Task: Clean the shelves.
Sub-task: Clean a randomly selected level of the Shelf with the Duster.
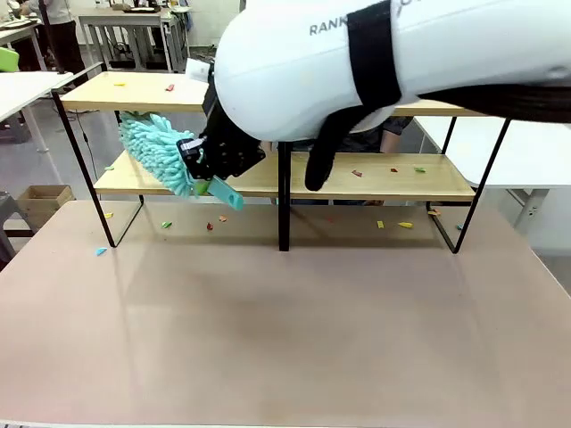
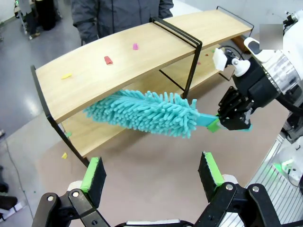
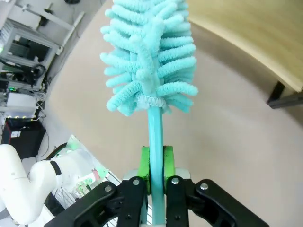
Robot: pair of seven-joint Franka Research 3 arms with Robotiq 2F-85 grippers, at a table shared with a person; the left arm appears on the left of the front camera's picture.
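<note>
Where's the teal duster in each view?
Front: duster left of centre, in front of the shelves' left half.
Left wrist: duster centre, crosswise, handle in the right gripper.
Right wrist: duster top centre, handle running down into the gripper.
Shared landmark: the shelves' light wooden boards.

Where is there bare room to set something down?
The near half of the tabletop, between its front edge and the feet of the shelves, is bare. Coloured scraps litter both tiers and the strip beneath; the duster in the right gripper crowds the left side.
</note>
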